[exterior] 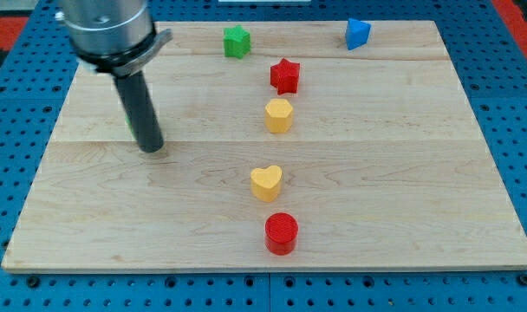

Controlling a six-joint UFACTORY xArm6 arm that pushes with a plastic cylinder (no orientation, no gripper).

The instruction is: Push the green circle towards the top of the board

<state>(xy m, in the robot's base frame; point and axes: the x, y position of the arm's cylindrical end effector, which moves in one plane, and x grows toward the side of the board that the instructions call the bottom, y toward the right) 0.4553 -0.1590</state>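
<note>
The green circle (pixel 130 126) is almost wholly hidden behind the dark rod, only a sliver showing at the board's left; my tip (pixel 151 147) rests on the pale wood just below it, holding nothing. Ribbed plastic blocks: green star (pixel 237 42), blue block (pixel 358 34), red star (pixel 285 75), yellow hexagon (pixel 279 115), yellow heart (pixel 266 183), red cylinder (pixel 281 232).

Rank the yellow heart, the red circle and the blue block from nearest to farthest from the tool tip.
Measured from my tip:
1. Yellow heart, toward the view's right, slightly lower.
2. Red circle, lower right, near the bottom edge.
3. Blue block, top right corner.
</note>
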